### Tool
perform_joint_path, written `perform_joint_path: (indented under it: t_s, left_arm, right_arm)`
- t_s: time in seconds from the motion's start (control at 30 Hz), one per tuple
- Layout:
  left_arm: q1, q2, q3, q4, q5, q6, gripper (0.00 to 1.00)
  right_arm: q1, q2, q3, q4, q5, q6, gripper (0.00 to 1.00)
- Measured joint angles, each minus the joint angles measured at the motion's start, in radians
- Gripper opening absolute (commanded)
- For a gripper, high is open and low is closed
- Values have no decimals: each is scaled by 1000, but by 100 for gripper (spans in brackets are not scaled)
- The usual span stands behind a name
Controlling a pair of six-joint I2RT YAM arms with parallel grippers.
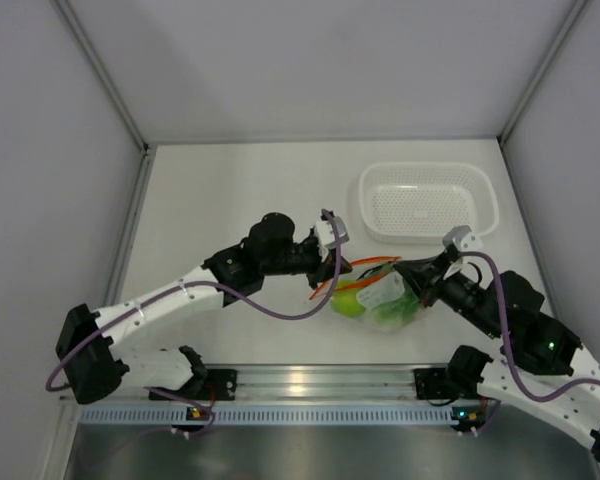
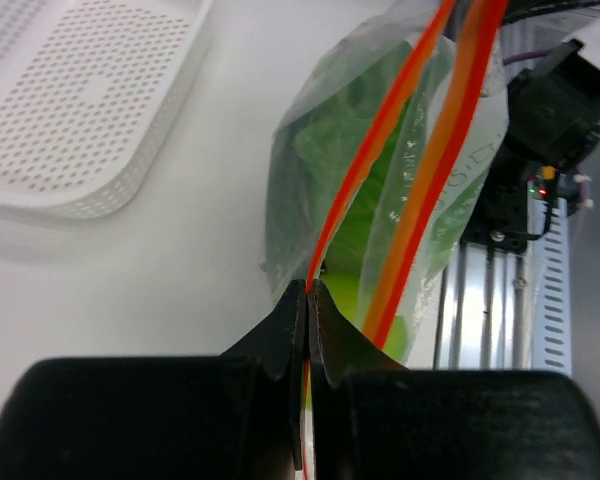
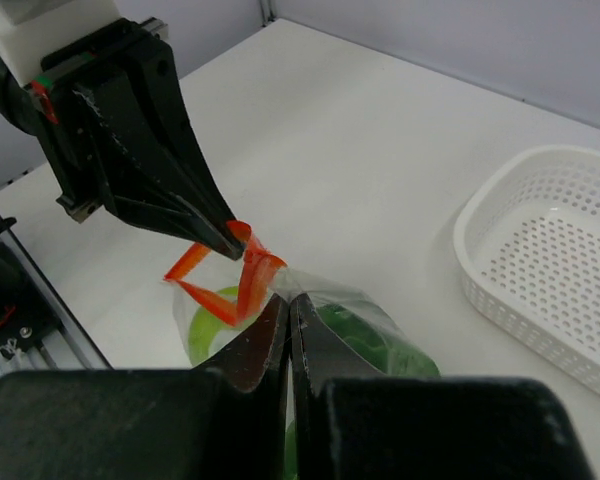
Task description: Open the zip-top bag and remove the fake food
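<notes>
While raised, left pincer point(image 2: 308, 295) on bag point(image 2: 325, 170)

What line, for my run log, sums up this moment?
left gripper: shut on orange-red zip strip of clear plastic zip-top bag | right gripper: shut on bag | strips: parted | green fake food: inside

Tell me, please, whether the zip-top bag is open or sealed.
Partly open: on the zip-top bag the two orange strips stand apart in the left wrist view, the left gripper shut on one. Green fake food shows inside.
</notes>
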Motion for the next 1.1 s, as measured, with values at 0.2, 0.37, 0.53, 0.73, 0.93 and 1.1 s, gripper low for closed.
perform_joint_path:
  t_s: [0.2, 0.37, 0.53, 0.73, 0.93, 1.1]
  left_arm:
    - [-3, -156, -27, -60, -260, -47, 0]
    - [-3, -233, 70, -255, -529, -89, 0]
    - [2, -225, 169, -366, -727, -138, 0]
    - [3, -109, 171, -385, -834, -303, 0]
    - [2, 55, 113, -380, -893, -511, 0]
    - [1, 61, 61, -330, -891, -634, 0]
  right_arm:
    - [0, 57, -2, 32, 32, 15, 10]
    - [0, 121, 2, 51, 68, 32, 39]
    - [0, 202, 43, 47, 110, 80, 51]
    - [0, 254, 61, 51, 109, 196, 59]
    - [0, 261, 24, 84, 93, 330, 59]
    - [0, 277, -53, 114, 97, 463, 55]
